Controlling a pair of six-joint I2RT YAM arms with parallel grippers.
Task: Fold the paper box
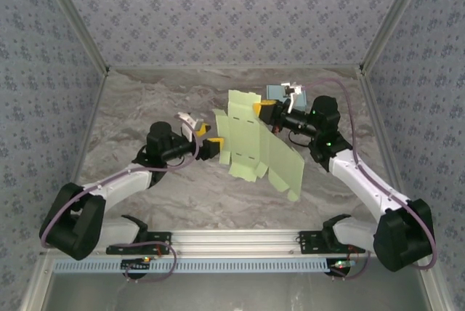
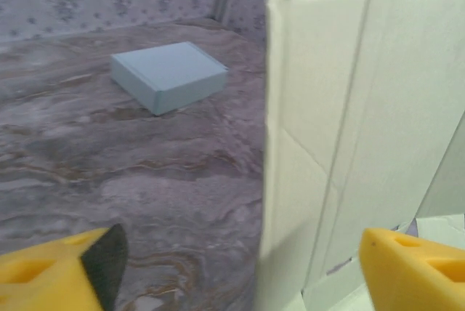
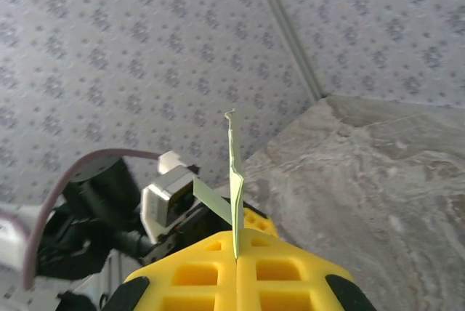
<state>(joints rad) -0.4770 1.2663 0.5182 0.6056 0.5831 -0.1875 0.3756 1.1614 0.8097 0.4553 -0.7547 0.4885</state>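
Observation:
The paper box (image 1: 254, 144) is a flat, pale green cut-out sheet held upright above the middle of the table. My right gripper (image 1: 263, 111) is shut on its upper right edge; the right wrist view shows the sheet (image 3: 234, 158) edge-on, pinched between the yellow fingers of the right gripper (image 3: 236, 249). My left gripper (image 1: 209, 145) is at the sheet's left edge. In the left wrist view the left gripper (image 2: 240, 253) is open, its yellow fingers (image 2: 51, 275) wide apart, and the sheet's (image 2: 363, 129) left edge stands between them without touching either.
A small folded blue-grey box (image 1: 280, 93) lies on the marble-patterned table (image 1: 145, 107) behind the right gripper, also seen as the blue-grey box (image 2: 171, 75). Patterned walls close in the back and both sides. The left arm's wrist camera (image 3: 171, 202) sits just left of the sheet.

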